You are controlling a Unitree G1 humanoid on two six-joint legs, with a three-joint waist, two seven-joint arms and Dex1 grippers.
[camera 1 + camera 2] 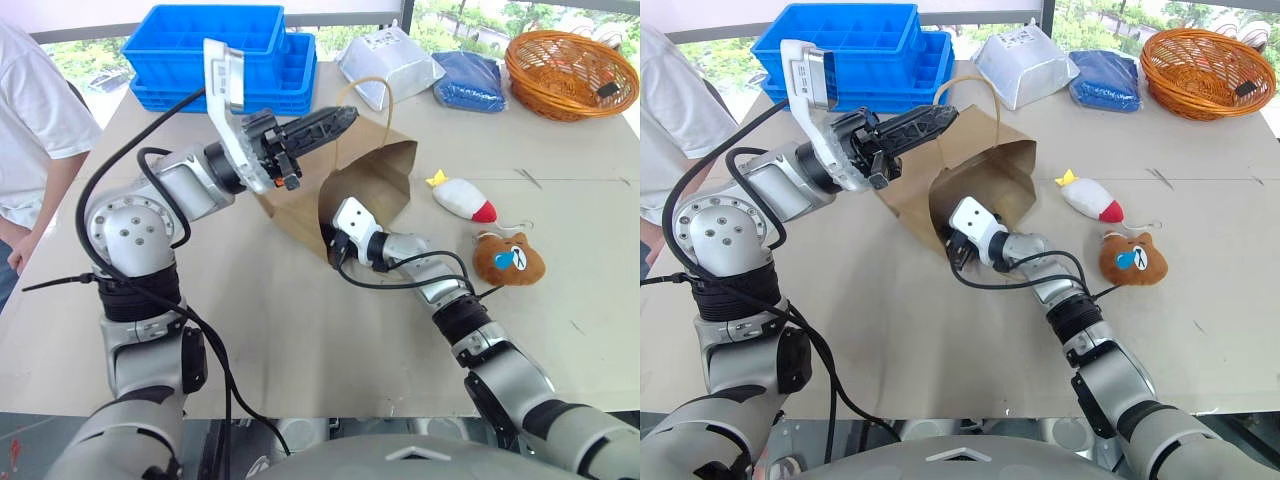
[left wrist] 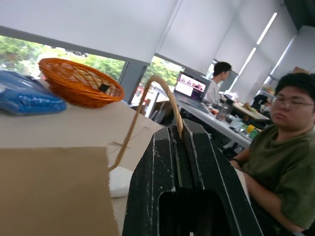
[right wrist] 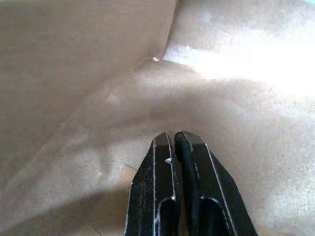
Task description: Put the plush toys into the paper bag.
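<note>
Left eye view shows a pale beige table (image 1: 300, 330) with the paper bag (image 1: 385, 175) lying near its middle, mouth open toward the robot. The left gripper (image 1: 345, 115) sits at the bag's 11 o'clock, fingers pressed together on a twine handle (image 1: 372, 85), lifting it. The right gripper reaches into the bag's mouth, its tips hidden inside. At the bag's 3 o'clock lies the white rocket toy (image 1: 462, 197), and the brown bear head (image 1: 508, 259) rests at about 4 o'clock, both on the table, apart from the bag. Along the far edge stand blue crates (image 1: 220, 55), a white plastic bag (image 1: 390, 62), a blue packet (image 1: 470, 80) and an orange wicker basket (image 1: 570, 70); a person in a white shirt (image 1: 30, 120) stands at 9 o'clock. Left wrist view shows the fingers clamped on the looped handle, windows behind, and people seated at desks. Right wrist view shows closed fingers (image 3: 162, 187) holding nothing against the bag's brown paper interior.
</note>
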